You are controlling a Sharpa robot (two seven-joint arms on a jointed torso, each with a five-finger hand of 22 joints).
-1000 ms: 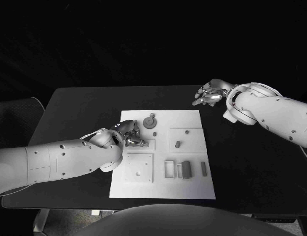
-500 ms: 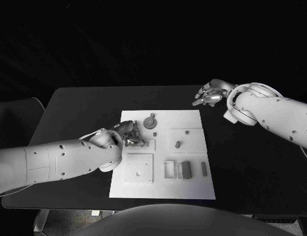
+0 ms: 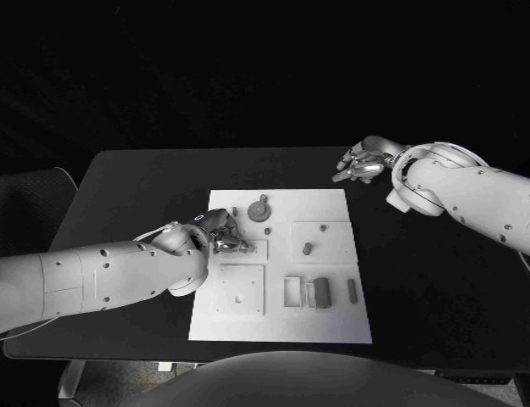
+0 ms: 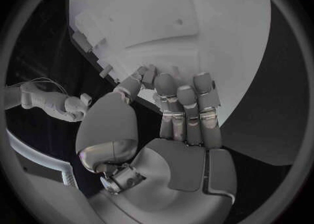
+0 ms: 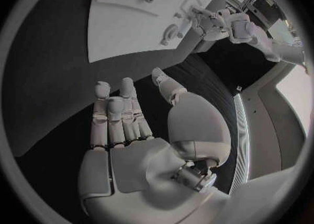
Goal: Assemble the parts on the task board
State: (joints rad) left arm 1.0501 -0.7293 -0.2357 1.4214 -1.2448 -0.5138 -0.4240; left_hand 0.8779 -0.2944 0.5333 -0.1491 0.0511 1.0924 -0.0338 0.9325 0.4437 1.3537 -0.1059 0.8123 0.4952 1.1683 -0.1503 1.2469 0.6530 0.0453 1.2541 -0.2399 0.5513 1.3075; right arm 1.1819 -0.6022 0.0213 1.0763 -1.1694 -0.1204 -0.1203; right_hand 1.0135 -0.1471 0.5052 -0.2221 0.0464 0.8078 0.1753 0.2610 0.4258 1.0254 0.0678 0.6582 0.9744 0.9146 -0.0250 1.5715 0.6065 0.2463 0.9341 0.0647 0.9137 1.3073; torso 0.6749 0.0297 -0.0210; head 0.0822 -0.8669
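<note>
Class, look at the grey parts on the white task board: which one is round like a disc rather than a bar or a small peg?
The round part near the task board's far edge, just beyond the left hand. The others are bars or small pegs.

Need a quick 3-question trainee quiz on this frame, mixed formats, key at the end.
1. True or false: the right hand rests on the white board.
2. Which hand is over the board's left edge? A) left hand B) right hand C) both
3. Fill in: the round part lies near the board's ___ end, away from the robot.

Key: 1 false, it is over the black table past the board's far right corner, holding nothing. 2 A. 3 far.
</note>
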